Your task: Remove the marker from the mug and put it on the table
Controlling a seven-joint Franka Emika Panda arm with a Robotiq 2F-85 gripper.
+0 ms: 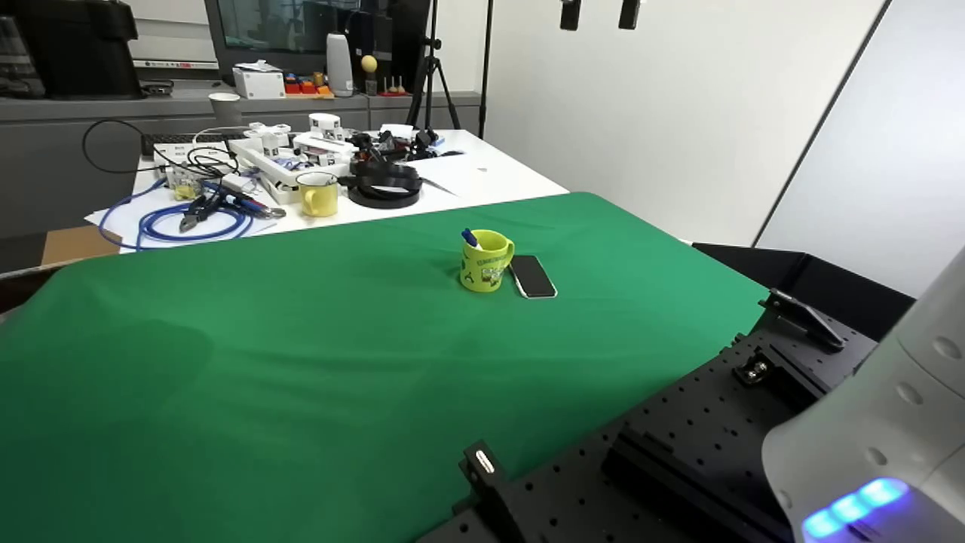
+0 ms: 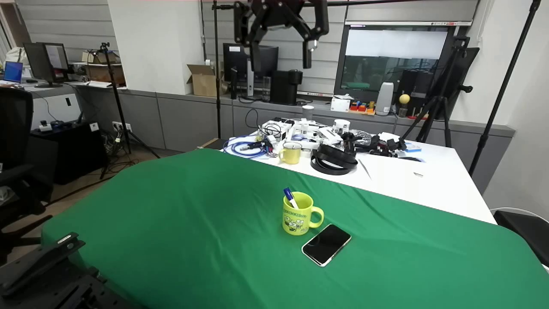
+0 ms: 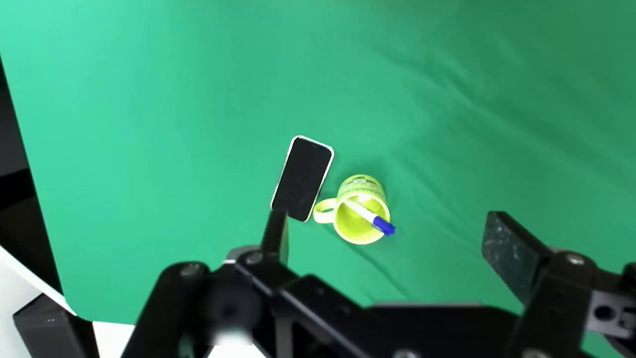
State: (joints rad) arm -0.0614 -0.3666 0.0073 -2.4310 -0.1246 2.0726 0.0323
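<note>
The yellow-green mug (image 1: 482, 271) stands upright on the green-covered table (image 1: 301, 354), in both exterior views (image 2: 295, 223). The marker (image 2: 291, 200), white with a blue cap, leans inside the mug, its capped end above the rim. In the wrist view the mug (image 3: 361, 187) lies between and beyond the fingers, and the marker's cap (image 3: 382, 225) points over the rim at lower right, away from the handle. My gripper (image 2: 281, 64) is open and empty, high above the table. Only its fingertips (image 1: 600, 19) show in an exterior view. In the wrist view its fingers (image 3: 388, 219) are wide apart.
A dark phone (image 3: 302, 179) lies flat close beside the mug's handle. A white table (image 2: 407, 180) behind holds cables (image 1: 192, 222), a black strap roll (image 1: 383, 185) and another yellow mug (image 2: 291, 154). The black base plate (image 1: 663, 430) borders the cloth.
</note>
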